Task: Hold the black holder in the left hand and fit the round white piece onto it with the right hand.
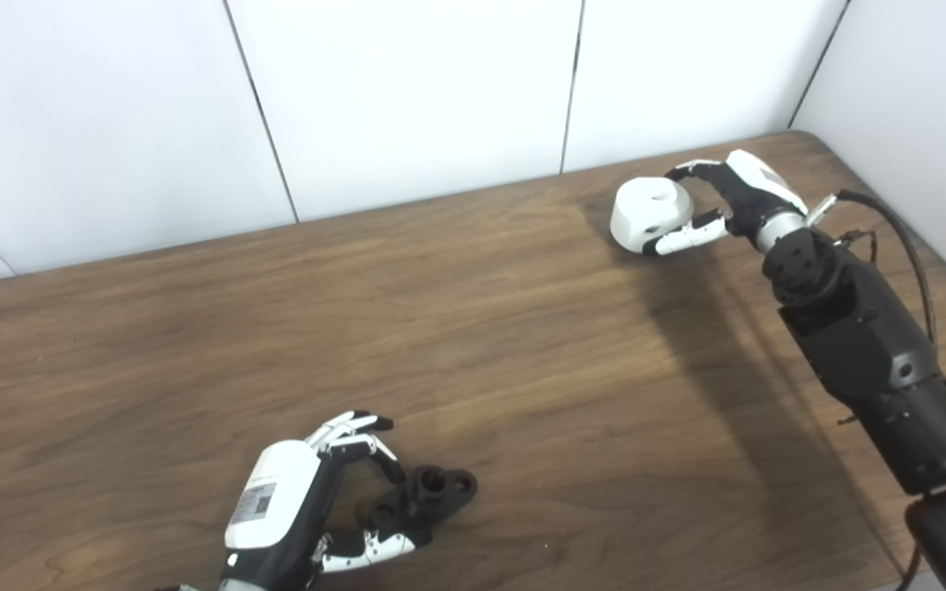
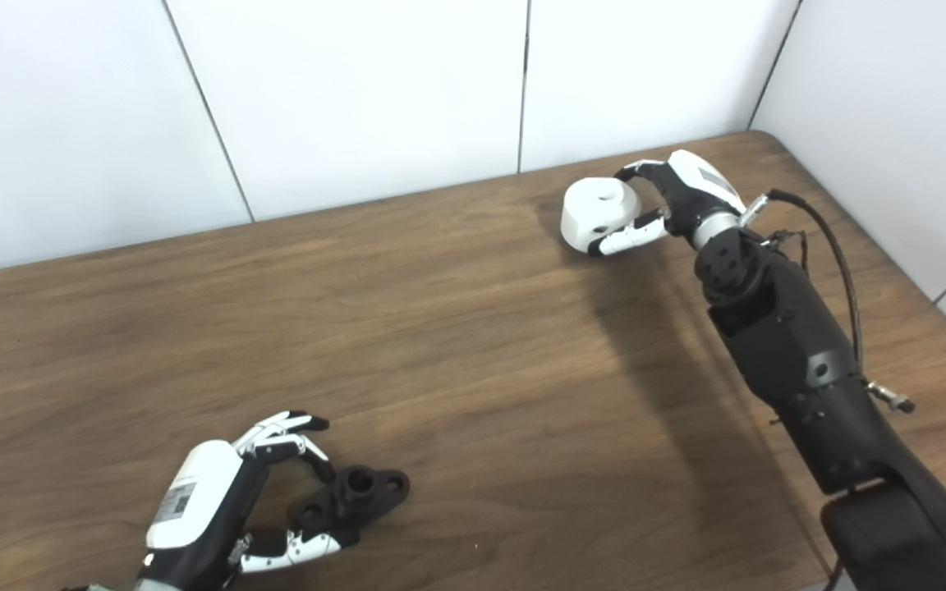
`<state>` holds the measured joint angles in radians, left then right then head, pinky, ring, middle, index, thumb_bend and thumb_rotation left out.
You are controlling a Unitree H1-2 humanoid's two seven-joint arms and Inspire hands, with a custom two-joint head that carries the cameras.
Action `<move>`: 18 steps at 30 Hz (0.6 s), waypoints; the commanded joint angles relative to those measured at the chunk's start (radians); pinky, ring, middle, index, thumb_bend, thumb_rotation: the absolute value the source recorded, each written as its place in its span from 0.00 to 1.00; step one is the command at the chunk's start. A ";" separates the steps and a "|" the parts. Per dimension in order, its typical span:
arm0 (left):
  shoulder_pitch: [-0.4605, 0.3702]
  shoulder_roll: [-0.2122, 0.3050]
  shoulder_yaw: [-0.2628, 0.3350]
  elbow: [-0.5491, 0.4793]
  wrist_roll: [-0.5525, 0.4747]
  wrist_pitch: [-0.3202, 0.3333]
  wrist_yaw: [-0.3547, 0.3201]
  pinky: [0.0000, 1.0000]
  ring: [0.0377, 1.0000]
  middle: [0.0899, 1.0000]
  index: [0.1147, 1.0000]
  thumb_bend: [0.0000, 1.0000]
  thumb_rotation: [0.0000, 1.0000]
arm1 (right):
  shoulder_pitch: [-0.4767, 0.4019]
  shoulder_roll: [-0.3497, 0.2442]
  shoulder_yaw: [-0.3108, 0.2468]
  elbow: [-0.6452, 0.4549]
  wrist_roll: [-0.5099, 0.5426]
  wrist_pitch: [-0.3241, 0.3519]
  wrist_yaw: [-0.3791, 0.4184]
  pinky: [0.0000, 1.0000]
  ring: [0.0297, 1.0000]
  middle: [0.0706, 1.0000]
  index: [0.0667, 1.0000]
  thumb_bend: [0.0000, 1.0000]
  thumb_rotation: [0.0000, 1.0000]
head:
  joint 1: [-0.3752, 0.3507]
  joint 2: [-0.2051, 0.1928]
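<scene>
From my head cameras I see the wooden table (image 1: 473, 328) filling the view, with white wall panels (image 1: 407, 90) behind it at 12 o'clock.

My left hand (image 1: 309, 501) comes in at about 7 o'clock, low on the near edge. Its fingers (image 1: 358, 435) curl over the far side of the black holder (image 1: 428, 497) and the thumb reaches along its near side, so the hand is cupped around the part; the thumb tip appears to touch it, but I cannot tell whether the grip is actually clamped. The holder lies flat on the table, a flanged piece with a raised round socket in the middle (I can make out 2 holes, 1 on each lobe). It sits just to the 3 o'clock side of my palm.

My right hand (image 2: 670, 205) is far off at about 2 o'clock, near the back right corner of the table. Its fingers wrap over the far side of the round white piece (image 2: 596, 213) and the thumb presses along the near side, so it is grasping that piece. The piece is a short white cylinder with a hole on top and a smaller 1 in its side wall. Whether it is lifted or resting on the wood I cannot tell. The 2 parts are well apart.
</scene>
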<state>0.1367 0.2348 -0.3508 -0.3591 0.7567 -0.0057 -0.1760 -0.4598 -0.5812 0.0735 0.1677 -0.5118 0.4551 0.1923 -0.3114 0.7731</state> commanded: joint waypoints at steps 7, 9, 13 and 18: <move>0.028 0.007 -0.005 0.006 0.008 0.044 -0.056 0.78 0.87 0.79 0.42 0.51 0.05 | -0.064 -0.033 0.005 -0.011 -0.009 -0.039 -0.018 0.94 0.97 0.91 0.77 0.77 0.29 | 0.002 0.007; 0.027 0.006 -0.004 0.008 0.014 0.042 -0.053 0.77 0.87 0.78 0.42 0.51 0.05 | -0.064 -0.039 0.008 -0.015 -0.011 -0.036 -0.009 0.93 0.97 0.91 0.77 0.75 0.29 | 0.003 0.009; 0.029 0.004 -0.002 0.007 0.020 0.043 -0.050 0.77 0.87 0.78 0.42 0.51 0.05 | -0.070 -0.045 0.010 -0.014 -0.010 -0.037 -0.005 0.92 0.97 0.91 0.76 0.70 0.26 | 0.003 0.011; 0.030 0.004 -0.001 0.002 0.020 0.042 -0.053 0.77 0.87 0.78 0.42 0.51 0.05 | -0.074 -0.047 0.010 -0.019 -0.005 -0.030 0.002 0.92 0.97 0.91 0.74 0.67 0.23 | 0.003 0.015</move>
<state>0.1372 0.2293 -0.3475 -0.3639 0.7624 -0.0031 -0.1885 -0.4762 -0.5970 0.0935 0.1745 -0.5125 0.4400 0.1998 -0.3083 0.7854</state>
